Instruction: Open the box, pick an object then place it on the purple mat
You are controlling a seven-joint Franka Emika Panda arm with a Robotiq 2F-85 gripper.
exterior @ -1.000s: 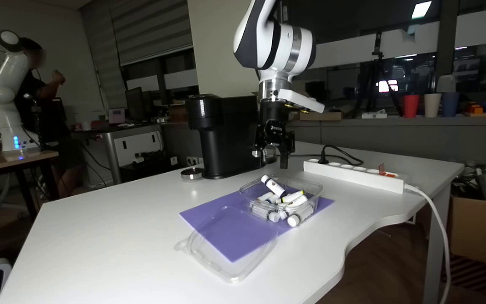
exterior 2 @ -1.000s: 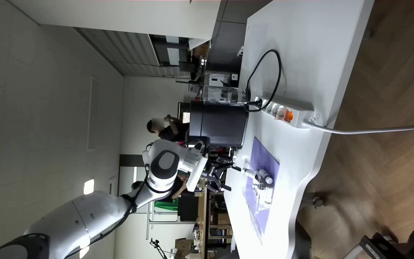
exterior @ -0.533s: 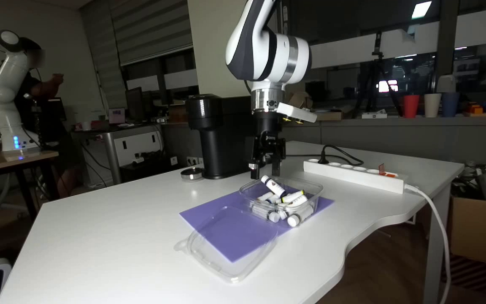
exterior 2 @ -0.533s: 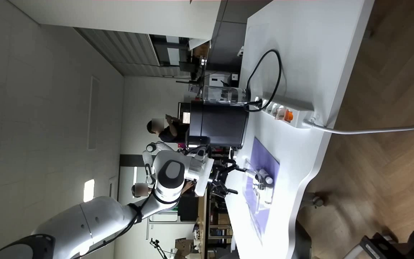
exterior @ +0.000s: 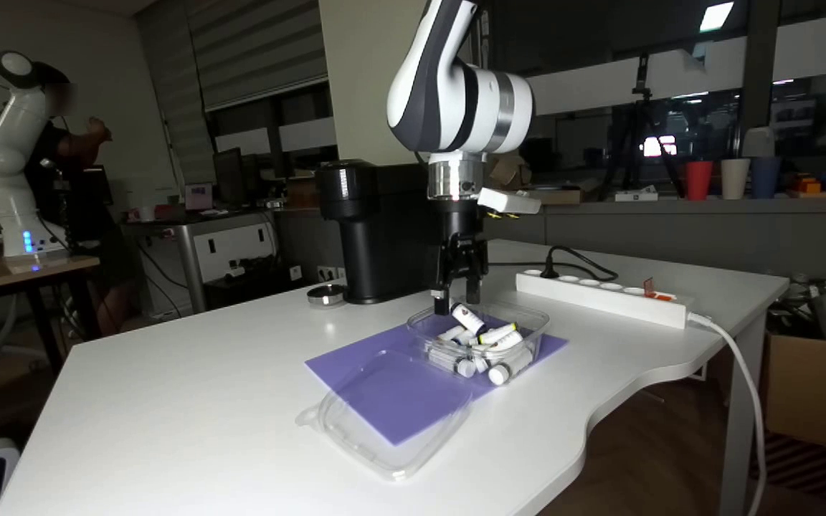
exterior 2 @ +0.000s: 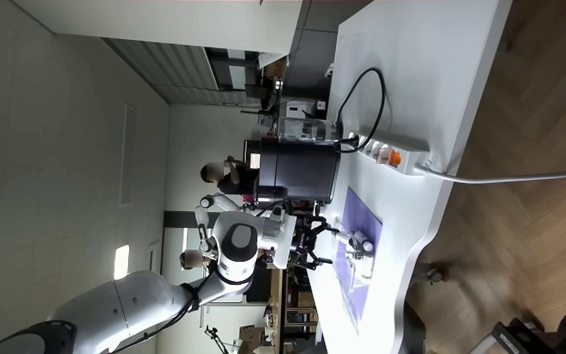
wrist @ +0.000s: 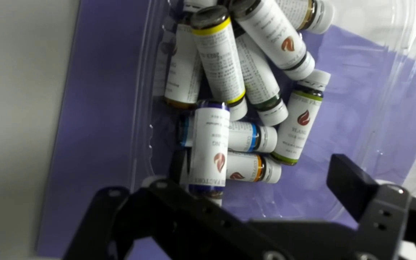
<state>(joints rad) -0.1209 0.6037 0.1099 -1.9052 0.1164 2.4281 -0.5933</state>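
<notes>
Pincer [exterior: 457, 301] down at the open box [exterior: 539, 331], pick not yet made
Over the last second the pincer has come down close over the clear box, its jaws well apart and clamped on nothing. The box stands on the purple mat [exterior: 357, 356], near the wavy edge of the bench [exterior: 205, 401]; its loose lid [exterior: 395, 416] lies farther from the back edge, part on the mat, part on the bench itself. So opening looks done and the pick seems to be beginning, probably of the topmost bottle [wrist: 209, 144], which lies beside one jaw rather than midway; whether they touch I cannot tell. Centring before closing seems wise.
</notes>
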